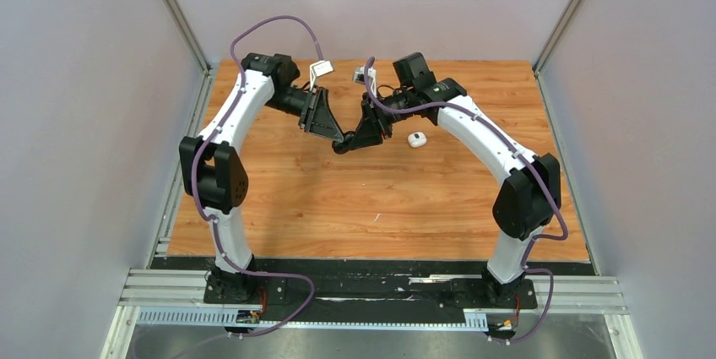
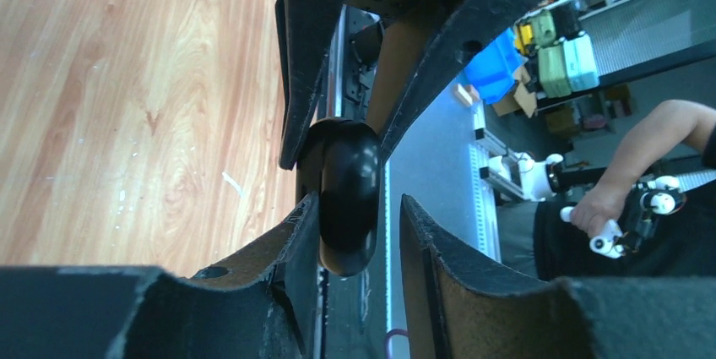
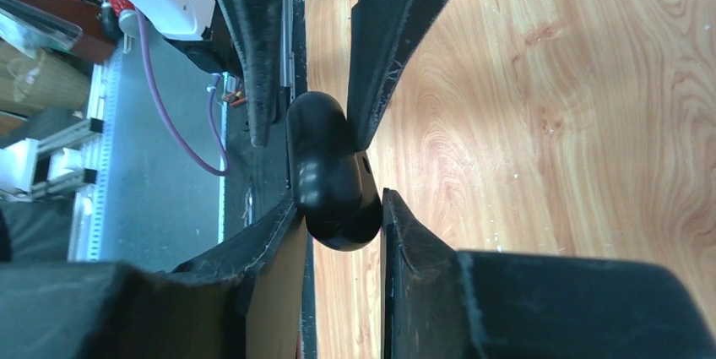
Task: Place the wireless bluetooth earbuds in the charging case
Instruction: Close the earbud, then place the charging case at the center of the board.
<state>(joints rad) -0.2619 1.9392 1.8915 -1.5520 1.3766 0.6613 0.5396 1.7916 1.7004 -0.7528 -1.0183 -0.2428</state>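
**Sharing one black case in mid-air**

Meeting nose to nose above the table [image 1: 380, 207], the two arms have the black charging case [image 2: 342, 173] hanging between them, clear of the surface. The right gripper [image 3: 341, 200] is clenched on it, with both pads pressing the case's flanks. The left gripper [image 2: 356, 207] looks slack by comparison. One finger lies against the case, but a bright sliver shows between the case and the other finger [image 2: 431, 249], so it reads as released, or near enough.

Why hold it up like this? Most likely so one arm can pass it across, or steady it while the lid is worked. The lid appears shut, with no seam gaping.

As for the earbuds, none shows in any view, and whether they sit inside the case or elsewhere cannot be told. A white case [image 1: 415, 140] lies on the table just right of the black one, untouched.
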